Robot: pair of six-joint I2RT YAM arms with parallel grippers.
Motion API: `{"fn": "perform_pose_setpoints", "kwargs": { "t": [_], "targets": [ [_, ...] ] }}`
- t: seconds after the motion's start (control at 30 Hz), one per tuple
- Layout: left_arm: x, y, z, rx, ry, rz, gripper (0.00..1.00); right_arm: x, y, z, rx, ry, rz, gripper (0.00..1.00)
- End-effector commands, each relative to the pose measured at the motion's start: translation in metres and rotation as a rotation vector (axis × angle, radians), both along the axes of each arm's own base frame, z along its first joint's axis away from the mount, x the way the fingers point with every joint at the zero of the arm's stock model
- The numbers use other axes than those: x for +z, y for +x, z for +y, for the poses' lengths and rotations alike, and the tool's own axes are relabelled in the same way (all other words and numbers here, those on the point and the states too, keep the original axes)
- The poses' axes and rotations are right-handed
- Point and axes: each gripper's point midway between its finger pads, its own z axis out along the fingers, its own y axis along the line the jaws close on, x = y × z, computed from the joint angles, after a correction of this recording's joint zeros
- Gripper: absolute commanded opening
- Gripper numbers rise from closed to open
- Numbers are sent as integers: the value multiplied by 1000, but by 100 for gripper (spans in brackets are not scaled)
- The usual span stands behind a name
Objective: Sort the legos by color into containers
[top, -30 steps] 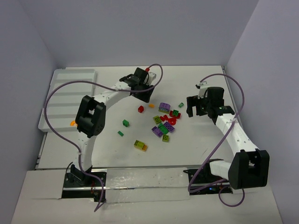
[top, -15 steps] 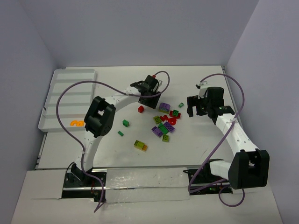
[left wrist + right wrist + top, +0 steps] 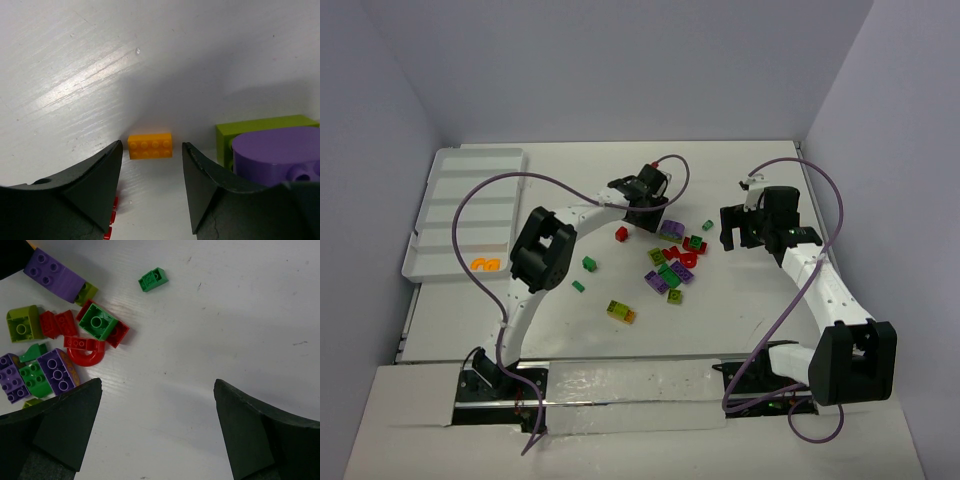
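My left gripper (image 3: pixel 646 208) is open and empty, low over the table at the pile's back left. In the left wrist view an orange lego (image 3: pixel 150 146) lies just ahead of the gap between its fingertips (image 3: pixel 151 156). A purple lego (image 3: pixel 280 152) on a lime one (image 3: pixel 260 130) is to the right. The main pile of legos (image 3: pixel 672 262) holds red, purple, green and lime pieces. My right gripper (image 3: pixel 740 232) is open and empty, right of the pile; its wrist view (image 3: pixel 157 386) shows bare table between the fingers and the pile (image 3: pixel 60 345) at upper left.
The white tray of containers (image 3: pixel 450 190) lies at the far left, with orange pieces (image 3: pixel 485 264) in its nearest compartment. Loose legos lie left of the pile: a red (image 3: pixel 621 234), two green (image 3: pixel 589 263) (image 3: pixel 578 286) and a lime-yellow (image 3: pixel 621 311).
My left gripper has moved right and nearer, from the back middle of the table down to the orange lego. The right arm has not moved.
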Motion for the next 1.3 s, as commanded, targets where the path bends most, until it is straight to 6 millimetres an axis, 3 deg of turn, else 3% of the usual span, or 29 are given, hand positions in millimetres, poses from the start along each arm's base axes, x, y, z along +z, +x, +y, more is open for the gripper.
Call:
{"fn": "perform_pose_setpoints", "kwargs": {
  "t": [0.0, 0.23, 0.43, 0.5, 0.63, 0.7, 0.73, 0.77, 0.8, 0.83, 0.87, 0.93, 0.97, 1.0, 1.07, 1.2, 1.27],
  "targets": [
    [-4, 3, -7, 5, 2, -6, 59, 17, 15, 4, 7, 10, -63, 100],
    [-6, -14, -1, 0, 9, 55, 49, 17, 14, 4, 7, 8, -62, 100],
    [15, -10, 6, -12, 16, -7, 36, 18, 14, 5, 10, 15, -62, 100],
    [35, 2, 11, -7, 28, -65, 33, 20, 14, 4, 7, 12, -64, 100],
    [94, 22, 31, 27, -7, -151, 32, 24, 13, 5, 8, 14, -76, 100],
    [124, 35, 57, 50, -41, -170, 31, 27, 12, 5, 12, 17, -85, 100],
    [151, 33, 65, 43, -93, -184, 30, 28, 12, 5, 14, 17, -87, 100],
    [160, 31, 76, 40, -109, -176, 28, 29, 11, 6, 17, 19, -91, 100],
    [157, 33, 104, 69, -116, -151, 28, 30, 11, 7, 19, 22, -93, 100],
    [180, 25, 116, 53, -164, -169, 27, 32, 11, 8, 24, 23, -100, 100],
    [186, 20, 136, 63, -184, -170, 27, 33, 10, 8, 26, 24, -102, 100],
    [173, 11, 176, 116, -178, -136, 26, 35, 10, 9, 33, 27, -104, 100],
    [180, -3, 204, 141, -191, -142, 25, 35, 10, 10, 38, 26, -103, 100],
    [182, -9, 212, 136, -198, -144, 24, 35, 10, 10, 40, 26, -102, 100],
    [174, -28, 253, 174, -185, -126, 24, 36, 10, 12, 50, 26, -104, 100],
    [151, -67, 346, 308, -119, -105, 21, 34, 10, 21, 78, 27, -97, 100],
    [136, -82, 376, 362, -94, -74, 21, 33, 11, 24, 83, 27, -93, 100]
  ]
}}
